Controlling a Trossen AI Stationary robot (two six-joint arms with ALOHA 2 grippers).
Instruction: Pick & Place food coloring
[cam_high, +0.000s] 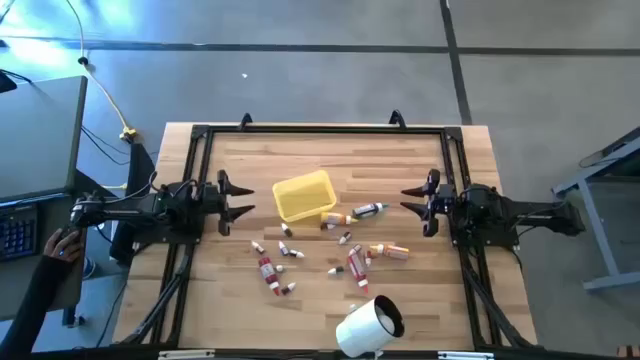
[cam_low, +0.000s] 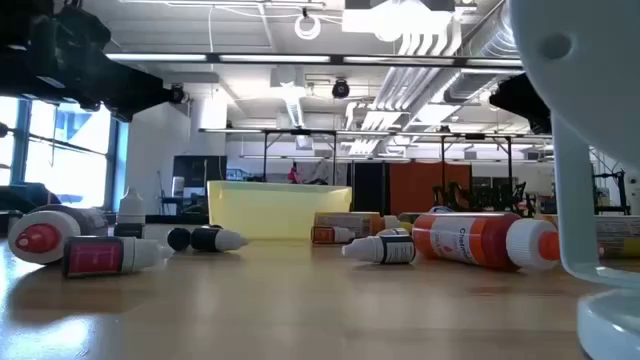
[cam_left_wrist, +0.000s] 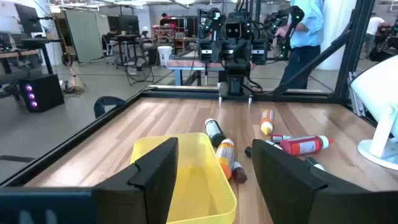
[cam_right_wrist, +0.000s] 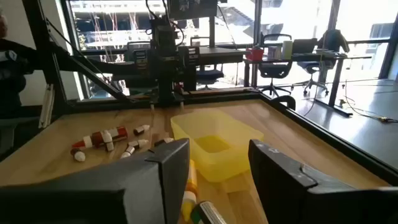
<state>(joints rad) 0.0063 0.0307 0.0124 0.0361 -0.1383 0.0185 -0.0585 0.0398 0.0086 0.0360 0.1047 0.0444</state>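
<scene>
- So, biggest first: the table (cam_high: 230, 300) carries a white cylinder (cam_high: 362, 327) near its front edge and a yellow tray (cam_high: 303, 196) toward the back, empty as far as I can see.
- Both of my arms wait at the side edges: left gripper (cam_high: 238, 200) and right gripper (cam_high: 412, 201), fingers spread, holding nothing.
- Food coloring (cam_high: 356, 264) lies scattered mid-table, in front of the tray.
- Picking hasn't begun, I judge; next I must reach down over one bottle.
</scene>
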